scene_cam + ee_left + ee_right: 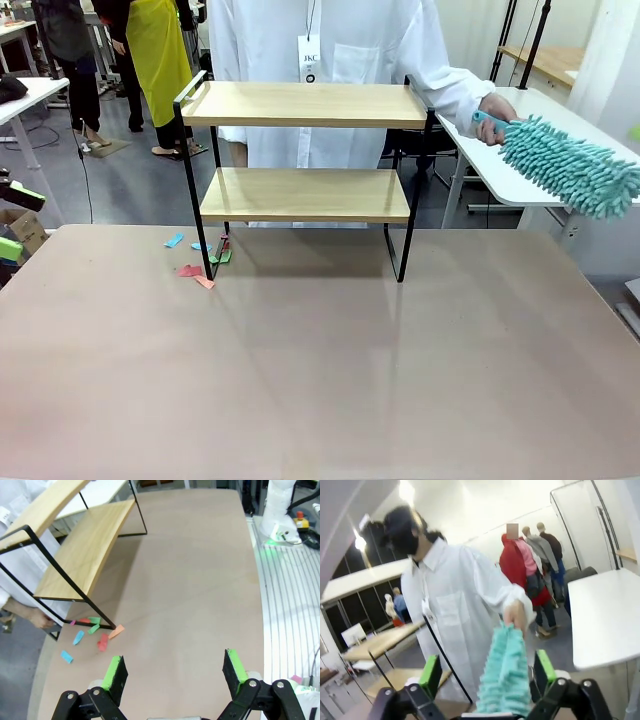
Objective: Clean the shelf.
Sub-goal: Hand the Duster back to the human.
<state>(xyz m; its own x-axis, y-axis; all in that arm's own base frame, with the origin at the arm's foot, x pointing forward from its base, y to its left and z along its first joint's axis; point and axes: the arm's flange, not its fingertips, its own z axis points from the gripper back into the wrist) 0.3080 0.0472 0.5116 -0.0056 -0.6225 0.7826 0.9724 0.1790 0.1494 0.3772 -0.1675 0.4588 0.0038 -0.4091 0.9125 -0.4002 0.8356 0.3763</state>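
Shelf [305,195] boards bare; paper scraps [195,262] by its leg; person's hand [497,112] grips duster [570,165]; both grippers [172,672] [487,672] wide apart, holding nothing

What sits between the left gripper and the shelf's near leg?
In the left wrist view, coloured paper scraps lie on the table between the open left gripper and the shelf, clustered at its leg. The rest of that stretch is bare.

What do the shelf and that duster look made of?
Shelf: boards look like light wood or laminate, with pale grain and a matte face; the frame looks like thin black metal rod. Duster: soft teal chenille-like microfibre, with shaggy noodle strands; its handle looks plastic.
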